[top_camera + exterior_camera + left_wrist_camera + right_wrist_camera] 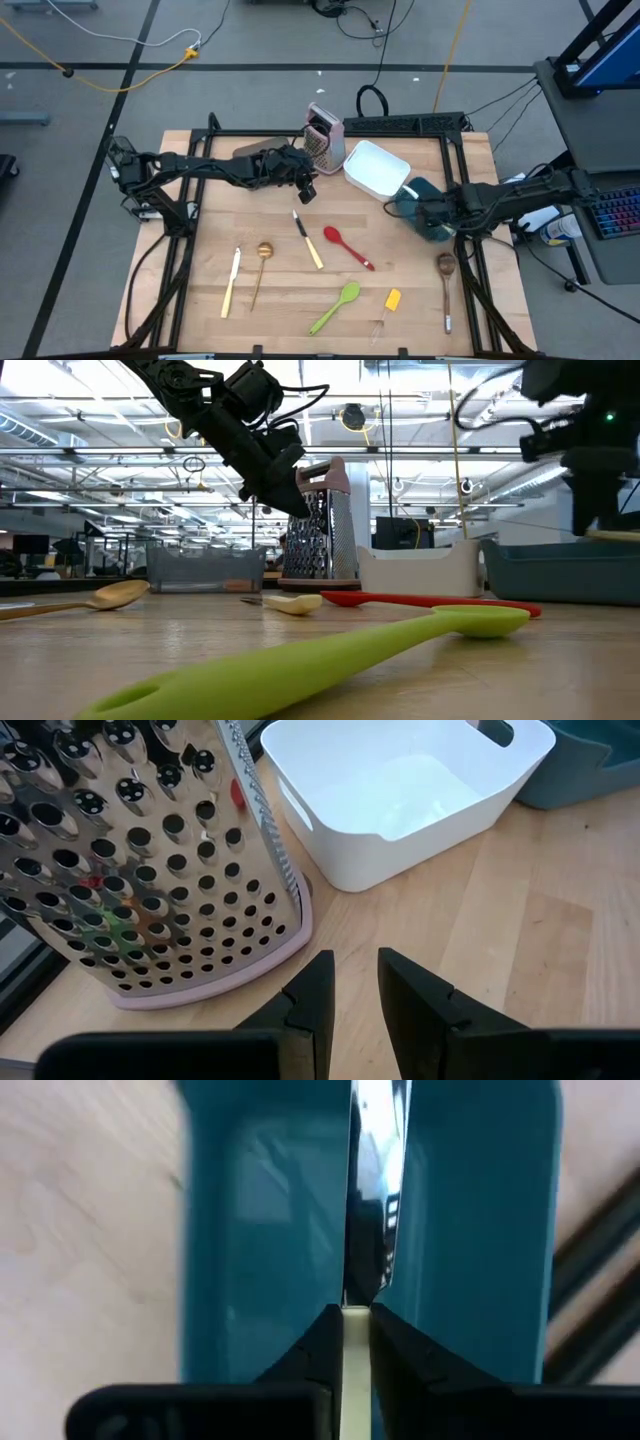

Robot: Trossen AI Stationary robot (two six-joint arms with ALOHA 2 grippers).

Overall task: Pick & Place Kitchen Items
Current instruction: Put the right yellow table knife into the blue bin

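Note:
My right gripper (352, 1312) is over the teal container (420, 208) at the table's right, shut on a cream-handled knife (378, 1190). My left gripper (355, 960) hovers narrowly open, nothing between its fingers, beside the metal grater (130, 870) and near the white container (378, 168). Flat on the wood lie another cream-handled knife (308, 240), a red spoon (347, 246), a gold spoon (262, 268), a third cream knife (232, 282), a green spoon (335, 306), a yellow spatula (391, 300) and a wooden spoon (446, 285). My right gripper pinches the knife's cream handle (354, 1342) between its two fingers. The fingers come from above, slanting steeply down, and the knife lies crosswise to them. Its shiny blade (380, 1230) is about level above the teal container.
The grater with pink trim (323, 135) stands upright at the far middle, next to the white container. A black frame (440, 125) borders the wooden table top. Cables run across the floor beyond the far edge.

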